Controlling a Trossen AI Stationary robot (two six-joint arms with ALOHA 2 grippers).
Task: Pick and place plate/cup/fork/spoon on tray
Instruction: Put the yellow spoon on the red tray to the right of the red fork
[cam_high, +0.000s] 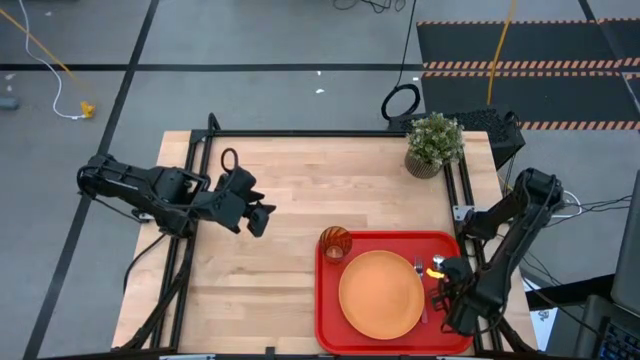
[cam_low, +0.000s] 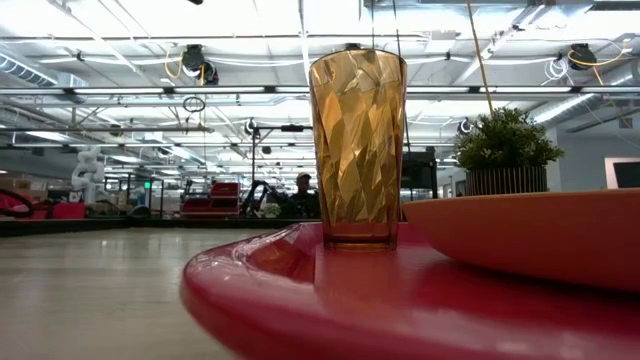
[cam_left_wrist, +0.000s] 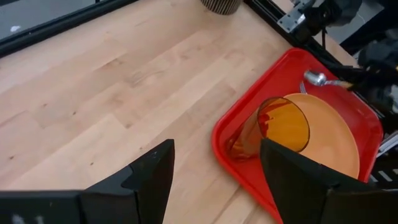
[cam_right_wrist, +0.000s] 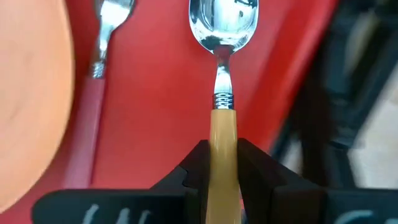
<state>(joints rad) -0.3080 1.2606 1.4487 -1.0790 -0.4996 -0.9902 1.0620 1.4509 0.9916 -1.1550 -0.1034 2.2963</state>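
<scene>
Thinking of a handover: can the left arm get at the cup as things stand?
Probably yes. The left gripper hangs open above bare table, and the cup stands upright in the tray's far left corner, with nothing between; the plate lies beyond it.

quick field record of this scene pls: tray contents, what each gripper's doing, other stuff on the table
tray: red, at the table's near right
plate: on tray, centre
cup: upright in the tray's far left corner
fork: lying on tray beside plate
spoon: over the tray's right side, handle gripped
right gripper: shut on spoon handle
left gripper: open, empty, over bare table
potted plant: far right corner
</scene>
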